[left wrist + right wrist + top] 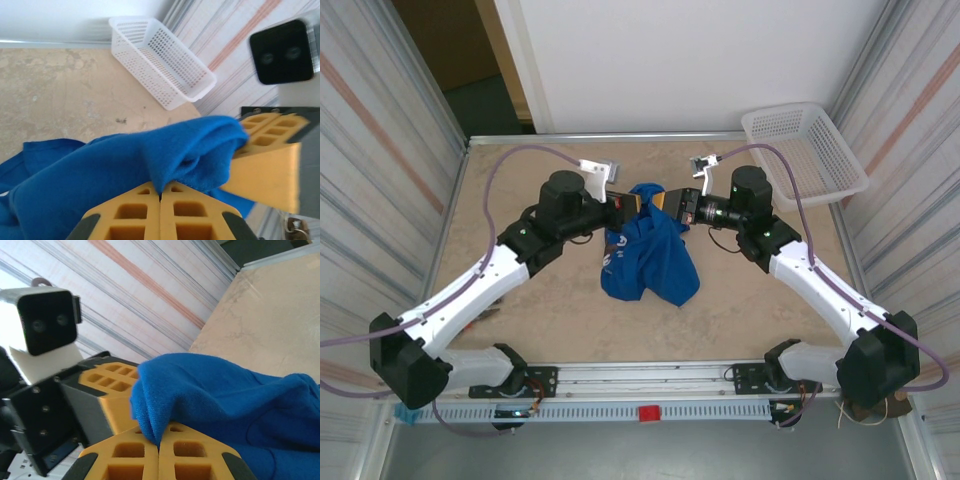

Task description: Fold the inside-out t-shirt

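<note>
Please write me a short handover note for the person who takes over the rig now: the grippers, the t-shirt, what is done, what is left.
Left gripper: shut on the t-shirt, fingers pinching a blue fold.
Right gripper: shut on the same bunch, facing the left gripper, close to it.
T-shirt: mid-table, top edge lifted between the two grippers, the rest draped down in a crumpled heap.
Basket: far right corner, apart from the shirt.
Done: both grasps made.
Left: spread the shirt flat, then make every fold.
</note>
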